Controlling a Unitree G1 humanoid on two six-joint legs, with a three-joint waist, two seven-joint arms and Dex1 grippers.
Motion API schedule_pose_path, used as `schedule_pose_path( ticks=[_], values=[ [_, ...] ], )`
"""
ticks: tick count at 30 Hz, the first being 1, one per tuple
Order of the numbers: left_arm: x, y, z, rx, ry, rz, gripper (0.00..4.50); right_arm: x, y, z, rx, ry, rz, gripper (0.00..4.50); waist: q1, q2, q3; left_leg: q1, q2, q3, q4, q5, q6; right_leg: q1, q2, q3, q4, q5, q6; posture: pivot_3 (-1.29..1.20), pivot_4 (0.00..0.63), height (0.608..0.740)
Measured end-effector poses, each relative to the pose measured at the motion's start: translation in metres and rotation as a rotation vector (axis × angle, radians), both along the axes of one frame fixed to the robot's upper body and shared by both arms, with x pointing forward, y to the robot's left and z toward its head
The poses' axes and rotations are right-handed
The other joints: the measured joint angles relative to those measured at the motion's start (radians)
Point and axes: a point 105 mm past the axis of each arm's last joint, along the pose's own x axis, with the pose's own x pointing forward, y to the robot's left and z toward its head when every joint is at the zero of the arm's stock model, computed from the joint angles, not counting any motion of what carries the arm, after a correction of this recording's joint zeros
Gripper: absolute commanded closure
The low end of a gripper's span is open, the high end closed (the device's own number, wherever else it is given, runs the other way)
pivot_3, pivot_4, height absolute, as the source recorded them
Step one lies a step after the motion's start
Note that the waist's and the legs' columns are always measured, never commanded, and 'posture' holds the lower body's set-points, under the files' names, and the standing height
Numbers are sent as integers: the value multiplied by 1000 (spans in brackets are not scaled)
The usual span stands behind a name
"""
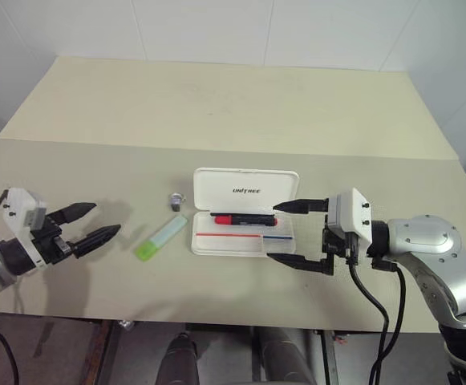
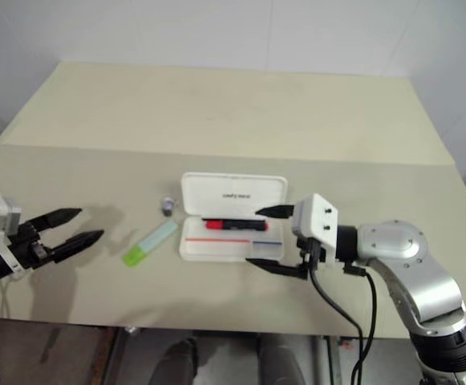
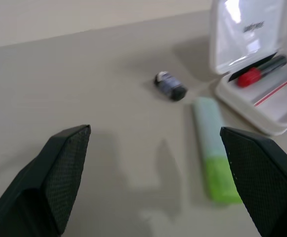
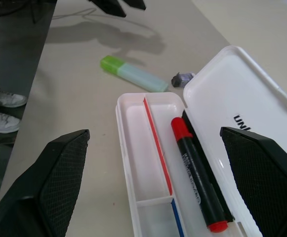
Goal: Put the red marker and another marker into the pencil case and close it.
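At the left, the left tool (image 1: pixel 88 227) hangs above the bench with its black fingers spread wide and nothing between them, well apart from the short flat highlighter with a bright green body and pale bluish cap (image 1: pixel 160 237), which lies on the bench just left of the white hard plastic hinged pencil case (image 1: pixel 244 216). A reach from here could nudge the flat highlighter instead of pinching it, or knock the small grey cap-like piece (image 1: pixel 174 198) nearby. The case lies open, lid back, with the slim black-barrelled marker with a red cap (image 1: pixel 244 218) already in its tray. The right tool (image 1: pixel 294 233), jaws wide and empty, sits by the case's right end; a careless sweep might shove the light case or shut the lid too soon. The beige bench (image 1: pixel 233 112) shows a seam across it, with white walls (image 1: pixel 216 28) behind.
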Motion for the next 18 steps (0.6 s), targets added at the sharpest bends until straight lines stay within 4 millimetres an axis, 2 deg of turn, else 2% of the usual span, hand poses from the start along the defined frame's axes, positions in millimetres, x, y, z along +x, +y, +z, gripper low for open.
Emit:
schedule_pose_path(
  ticks=[5, 11, 18],
  values=[
    [-9, -23, -29, -2, 149, -95, 0, 3, -1, -1, 5, -7, -17, 21, -2, 0, 0, 0, 0, 0, 0, 0, 0, 0, 0, 0, 0, 0, 0, 0, 150, 740],
    [-12, -40, -47, 69, 241, -189, 0, -2, -4, -8, 25, 18, -9, 21, -1, 0, 0, 0, 0, 0, 0, 0, 0, 0, 0, 0, 0, 0, 0, 0, 150, 740],
    [-5, -45, -49, 107, 214, -236, 0, -4, -13, -7, 31, 3, -25, 21, 2, 0, 0, 2, 0, 0, 1, 0, 0, 1, 0, 0, 0, 0, 0, 0, 150, 740]
  ],
)
